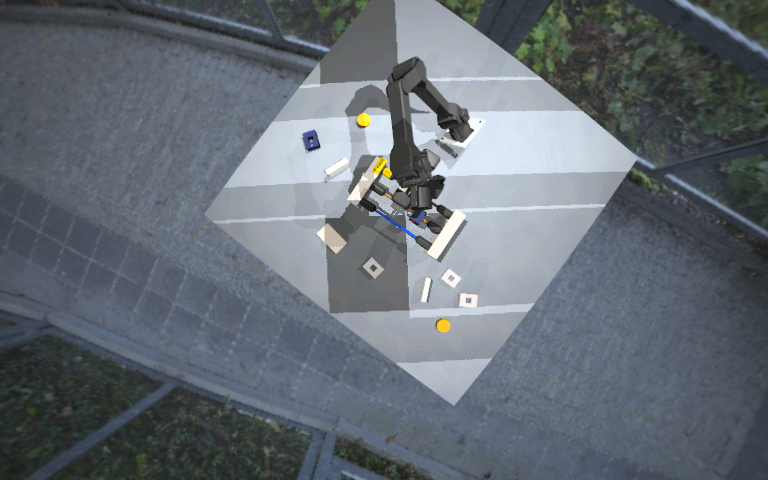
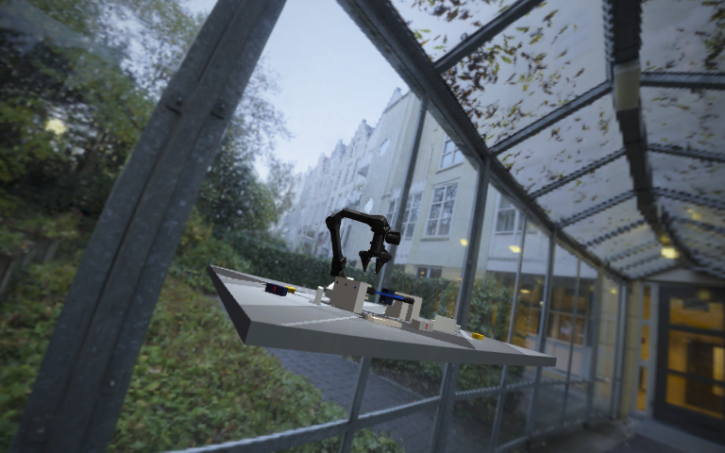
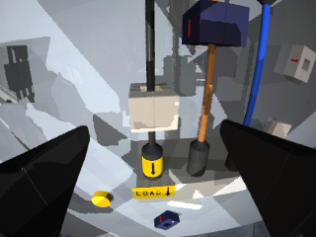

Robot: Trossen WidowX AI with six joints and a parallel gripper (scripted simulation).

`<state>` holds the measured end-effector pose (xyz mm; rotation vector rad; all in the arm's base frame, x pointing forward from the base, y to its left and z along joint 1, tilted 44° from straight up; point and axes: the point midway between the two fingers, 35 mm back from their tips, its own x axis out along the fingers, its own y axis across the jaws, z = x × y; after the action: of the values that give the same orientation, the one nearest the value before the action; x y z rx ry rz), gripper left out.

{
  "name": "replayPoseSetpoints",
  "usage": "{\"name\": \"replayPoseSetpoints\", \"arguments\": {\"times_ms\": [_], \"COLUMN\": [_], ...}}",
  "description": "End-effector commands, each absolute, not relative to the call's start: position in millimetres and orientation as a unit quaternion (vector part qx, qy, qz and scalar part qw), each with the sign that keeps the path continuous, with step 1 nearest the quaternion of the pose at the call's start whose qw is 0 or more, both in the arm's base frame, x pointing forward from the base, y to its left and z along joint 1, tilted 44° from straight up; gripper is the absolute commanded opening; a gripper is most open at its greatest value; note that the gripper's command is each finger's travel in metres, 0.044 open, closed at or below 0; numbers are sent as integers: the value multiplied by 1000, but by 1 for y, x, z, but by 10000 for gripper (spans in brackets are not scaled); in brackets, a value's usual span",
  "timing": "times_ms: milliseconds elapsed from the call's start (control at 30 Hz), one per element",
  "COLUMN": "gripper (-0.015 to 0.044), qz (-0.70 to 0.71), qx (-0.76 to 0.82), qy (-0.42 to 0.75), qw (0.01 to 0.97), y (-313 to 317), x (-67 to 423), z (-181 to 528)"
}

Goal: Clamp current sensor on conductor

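Note:
A beige sensor (image 3: pixel 154 115) sits around the black conductor (image 3: pixel 150 41) in the wrist view. Its halves look closed along a thin seam; its arrow is not visible. The conductor's end has a yellow sleeve (image 3: pixel 152 166) whose black arrow points down, to the yellow LOAD marker (image 3: pixel 153 192) (image 1: pixel 379 165). That marker is on an end block (image 1: pixel 362 186) (image 2: pixel 342 294). My gripper (image 3: pixel 156 129) (image 2: pixel 371 272) is open and empty, raised above the conductors, with the sensor seen between its fingers in the wrist view. In the top view the arm hides this sensor.
A dark blue sensor (image 3: pixel 215 24) (image 1: pixel 417 217) is on the copper-coloured conductor (image 3: pixel 207 94) beside it. The blue conductor (image 3: pixel 262 54) (image 1: pixel 396 223) runs farther over. Another end block (image 1: pixel 447 234) stands opposite. A loose dark blue sensor (image 1: pixel 306 141), yellow discs (image 1: pixel 363 120) (image 1: pixel 443 325) and several pale pieces lie around.

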<state>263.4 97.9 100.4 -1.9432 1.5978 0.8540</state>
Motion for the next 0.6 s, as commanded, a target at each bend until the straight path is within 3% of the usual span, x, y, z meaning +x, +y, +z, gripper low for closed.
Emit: {"name": "replayPoseSetpoints", "arguments": {"times_ms": [0, 267, 567], "gripper": [440, 440, 440], "qz": [323, 422, 412], "qx": [-694, -528, -452], "qy": [590, 574, 400], "qw": [255, 462, 682], "y": [91, 31, 1], "x": [262, 235, 205], "z": [103, 134, 182]}}
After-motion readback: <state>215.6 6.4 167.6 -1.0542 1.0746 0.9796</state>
